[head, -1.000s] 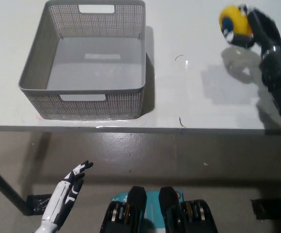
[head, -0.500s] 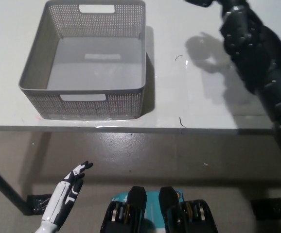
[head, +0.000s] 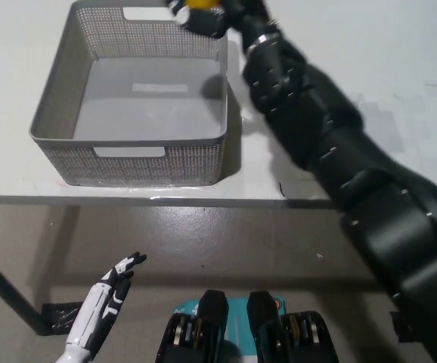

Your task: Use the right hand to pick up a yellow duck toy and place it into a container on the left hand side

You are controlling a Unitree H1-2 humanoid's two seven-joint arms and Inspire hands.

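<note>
R hand (head: 222, 13) is closing round the yellow duck toy (head: 198, 7), black fingers wrapping its right side; both are sitting at the very top edge of the frame, so the grip is only partly showing and how deep the toy is seated can't be told. The duck is hanging just above the container (head: 139, 98), over its far right corner, right by the rim rather than over the middle of the floor. That is the main risk, imo: letting go here could be dropping the toy onto the rim or the right wall, and a round, light toy is likely bouncing off onto the worktop (head: 339, 60) instead of falling inside. Carrying it further towards the container's centre, away from the hand's own arm side, looks safer before opening. Second risk: the black forearm (head: 302, 113) is stretching across the worktop just beside the container's right wall, and lowering it could be nudging the light mesh basket sideways or tipping it. Third: the grip may be shallow, w/ the duck slipping early. The container is sitting near the worktop's front edge, so a hard shove could be pushing it off. L hand (head: 101, 302) is resting well below, under the worktop edge, fingers loosely spread, holding nothing.
</note>
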